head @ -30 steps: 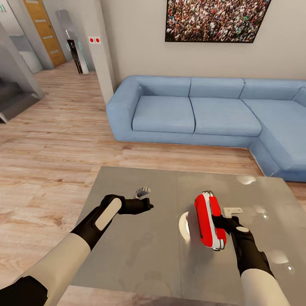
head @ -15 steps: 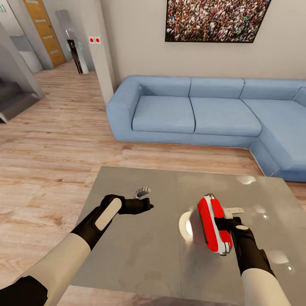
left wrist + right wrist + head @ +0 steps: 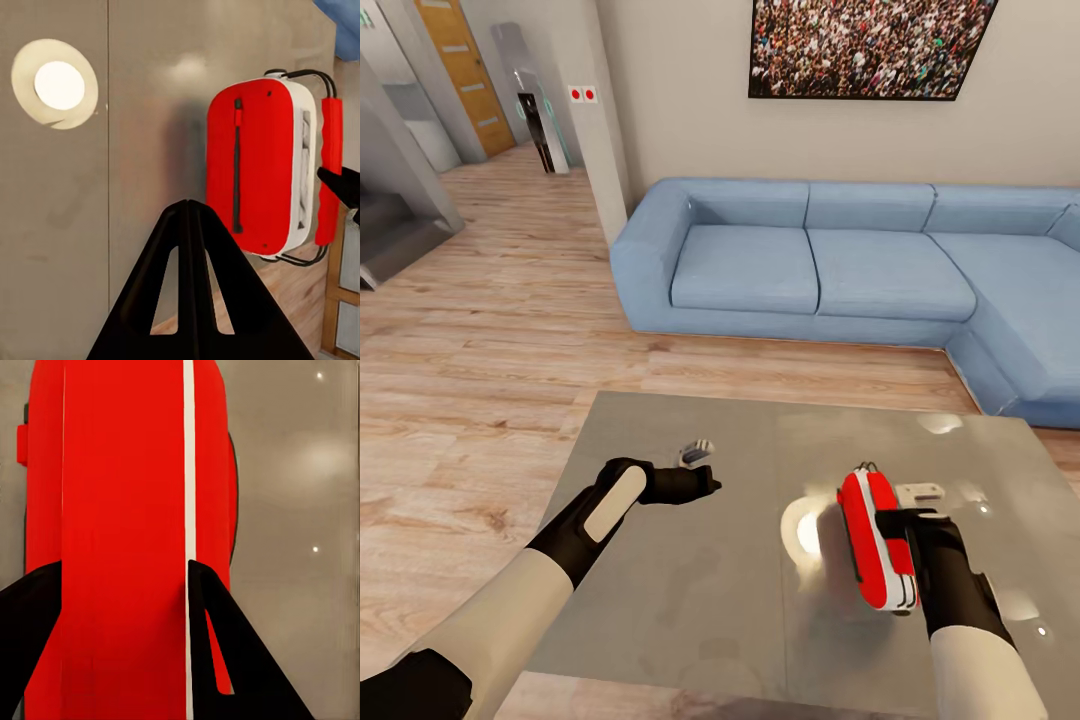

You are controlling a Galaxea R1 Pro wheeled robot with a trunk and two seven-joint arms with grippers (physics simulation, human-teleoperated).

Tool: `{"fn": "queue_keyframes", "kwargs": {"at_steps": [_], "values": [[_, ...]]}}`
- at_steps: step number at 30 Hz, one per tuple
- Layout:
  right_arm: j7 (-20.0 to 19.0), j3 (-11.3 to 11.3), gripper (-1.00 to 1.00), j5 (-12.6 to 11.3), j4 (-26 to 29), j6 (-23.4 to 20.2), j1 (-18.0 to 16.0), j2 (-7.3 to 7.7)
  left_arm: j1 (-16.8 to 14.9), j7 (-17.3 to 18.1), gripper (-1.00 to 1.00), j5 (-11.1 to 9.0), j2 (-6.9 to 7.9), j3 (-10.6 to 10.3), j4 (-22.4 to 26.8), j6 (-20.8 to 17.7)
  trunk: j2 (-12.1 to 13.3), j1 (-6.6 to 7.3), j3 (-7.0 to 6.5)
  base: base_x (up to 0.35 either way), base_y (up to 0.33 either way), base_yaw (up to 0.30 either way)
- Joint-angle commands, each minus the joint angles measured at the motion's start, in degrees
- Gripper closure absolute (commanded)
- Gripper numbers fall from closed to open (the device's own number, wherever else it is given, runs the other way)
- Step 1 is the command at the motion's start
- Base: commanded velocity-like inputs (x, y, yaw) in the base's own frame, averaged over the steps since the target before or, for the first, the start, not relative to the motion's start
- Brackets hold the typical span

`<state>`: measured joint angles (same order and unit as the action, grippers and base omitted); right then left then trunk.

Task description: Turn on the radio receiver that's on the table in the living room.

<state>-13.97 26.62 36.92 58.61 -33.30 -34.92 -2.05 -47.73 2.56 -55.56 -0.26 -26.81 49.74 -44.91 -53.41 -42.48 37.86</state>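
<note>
Since a second ago, my right gripper [image 3: 905,522] has carried the radio receiver [image 3: 875,540] a little toward me and to my right, and the red box has turned so I see more of its thin edge; my left arm has kept its place. Starting at my left: the left gripper [image 3: 705,484] hangs over the table [image 3: 660,600] with its two fingers pressed together, clenched on nothing, pointing across at the radio. Its wrist camera looks onto the radio's broad red face, with the dark strap looping round the far edge. Further right, the radio stands on edge, above or on the glossy grey top near the seam; I cannot tell whether it touches. My right gripper clamps it, one finger on each side of its handle. I judge the holding step done and the switching-on not yet begun. Next I would need to bring the left fingertips across to the radio's control, pressing gently against the right grip's support.
</note>
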Motion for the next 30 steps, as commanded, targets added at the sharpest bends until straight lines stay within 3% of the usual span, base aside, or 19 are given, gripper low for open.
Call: {"fn": "queue_keyframes", "kwargs": {"at_steps": [1, 8, 30], "values": [[0.02, -0.28, 1.00, 0.07, 0.17, -0.22, 0.00, 0.01, 0.00, 0.00, 1.00, 0.00, 0.00, 0.00, -0.01, 0.02, 0.00, 0.00, 0.00, 0.000, 0.000, 0.000], [0.18, -1.29, 1.00, 0.03, 1.47, -1.56, 0.03, -0.06, 0.00, -0.01, 1.00, 0.01, 0.00, 0.00, 0.00, 0.08, 0.00, 0.00, 0.00, 0.000, 0.000, 0.000], [1.57, -1.08, 1.00, -0.92, 7.69, -0.94, 0.03, -0.39, 0.00, -0.01, 1.00, 0.00, 0.00, -0.08, 0.00, 0.09, 0.00, 0.00, 0.00, 0.000, 0.000, 0.000]]}}
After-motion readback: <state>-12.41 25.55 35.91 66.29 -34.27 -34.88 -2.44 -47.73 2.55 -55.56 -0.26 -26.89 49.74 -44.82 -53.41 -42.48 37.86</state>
